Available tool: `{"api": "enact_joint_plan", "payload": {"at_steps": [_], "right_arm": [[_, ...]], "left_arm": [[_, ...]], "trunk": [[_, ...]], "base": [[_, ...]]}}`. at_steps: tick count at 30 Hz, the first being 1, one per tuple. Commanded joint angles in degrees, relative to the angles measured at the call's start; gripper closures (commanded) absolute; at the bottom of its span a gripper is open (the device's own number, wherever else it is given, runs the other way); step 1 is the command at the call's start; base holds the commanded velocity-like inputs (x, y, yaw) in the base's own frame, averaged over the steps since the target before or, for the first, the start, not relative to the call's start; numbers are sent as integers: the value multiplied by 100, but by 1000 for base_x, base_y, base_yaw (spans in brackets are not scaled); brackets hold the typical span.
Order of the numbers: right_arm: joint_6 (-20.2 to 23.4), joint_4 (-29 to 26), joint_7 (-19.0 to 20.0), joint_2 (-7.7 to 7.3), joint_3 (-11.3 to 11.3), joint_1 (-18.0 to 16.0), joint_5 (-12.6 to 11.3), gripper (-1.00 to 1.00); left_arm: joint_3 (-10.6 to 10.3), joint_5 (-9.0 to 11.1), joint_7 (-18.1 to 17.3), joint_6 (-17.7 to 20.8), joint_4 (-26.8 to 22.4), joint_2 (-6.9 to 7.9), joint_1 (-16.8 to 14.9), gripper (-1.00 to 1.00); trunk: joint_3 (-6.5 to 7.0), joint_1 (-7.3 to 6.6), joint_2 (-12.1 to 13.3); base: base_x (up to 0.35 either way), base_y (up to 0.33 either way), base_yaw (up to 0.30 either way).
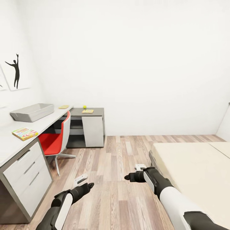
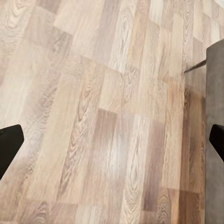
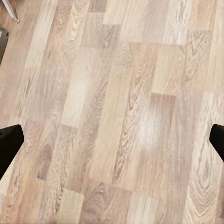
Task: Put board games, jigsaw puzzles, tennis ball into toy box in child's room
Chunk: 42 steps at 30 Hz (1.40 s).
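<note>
The table (image 1: 9,143) runs along the left wall and turns into a dark grey wing. The pale grey toy box (image 1: 32,111) stands on it. One colourful board game (image 1: 24,133) lies nearer me on the table. Two jigsaw puzzles (image 1: 64,107) (image 1: 87,111) and the tennis ball (image 1: 84,107) lie by the far corner. The bed (image 1: 195,166) is at the right, its beige mattress partly in view. My left gripper (image 1: 83,182) (image 2: 112,144) and right gripper (image 1: 134,172) (image 3: 112,144) hang open over the wooden floor, holding nothing, far from the toys.
A red swivel chair (image 1: 57,140) stands tucked against the table, its metal leg (image 3: 11,11) in the right wrist view. White drawers (image 1: 28,175) sit close to my left arm. A dark grey panel (image 2: 214,93) edges the left wrist view. Wood floor lies between table and bed.
</note>
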Motion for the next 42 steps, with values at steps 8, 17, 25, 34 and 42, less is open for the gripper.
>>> {"api": "enact_joint_plan", "payload": {"at_steps": [8,17,25,34,42], "right_arm": [[29,-10,20,-1,4,-2,18,-100],[29,-10,20,-1,3,-2,18,-100],[29,-10,20,-1,4,-2,18,-100],[29,-10,20,-1,8,-2,18,-100],[29,-10,20,-1,3,-2,18,-100]], "left_arm": [[14,59,29,33,-7,-5,-4,-100],[15,54,31,32,-7,-5,-4,-100],[2,46,32,32,-7,-5,-5,-100],[2,51,32,27,-7,-5,-4,-100],[10,52,32,25,-7,-5,-4,-100]], "trunk": [[-7,0,-4],[-7,0,-4],[-7,0,-4],[-7,0,-4],[-7,0,-4]], "base": [[-1,0,28],[0,0,7],[-48,0,2],[-169,0,0],[-54,0,0]]}}
